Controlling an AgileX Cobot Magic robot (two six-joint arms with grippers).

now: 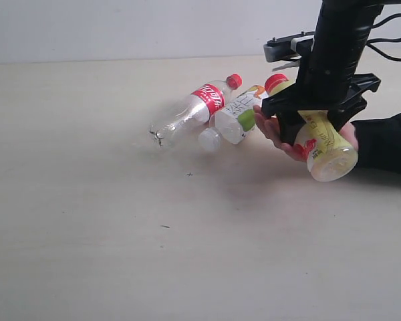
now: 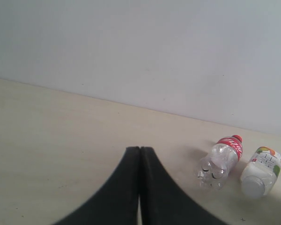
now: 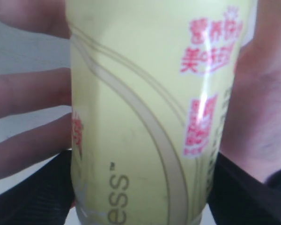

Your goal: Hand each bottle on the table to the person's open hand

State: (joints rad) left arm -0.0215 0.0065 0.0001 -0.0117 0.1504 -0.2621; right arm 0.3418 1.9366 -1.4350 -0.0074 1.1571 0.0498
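Observation:
A yellow bottle (image 1: 324,150) lies base-out in the person's open hand (image 1: 273,128). My right gripper (image 1: 319,134) straddles it. In the right wrist view the black jaws sit against both sides of the yellow bottle (image 3: 145,117) with no gap showing, and the hand's fingers (image 3: 28,98) are behind it. A red cap (image 1: 275,81) peeks out past the gripper. On the table (image 1: 87,200) lie a clear red-labelled bottle (image 1: 195,109) (image 2: 221,161) and a clear white-labelled bottle (image 1: 237,117) (image 2: 261,172). My left gripper (image 2: 140,151) is shut and empty, well short of them.
The person's dark sleeve (image 1: 387,144) reaches in from the right edge. A pale wall (image 2: 154,51) rises behind the table's far edge. A few tiny dark specks (image 1: 189,174) dot the surface.

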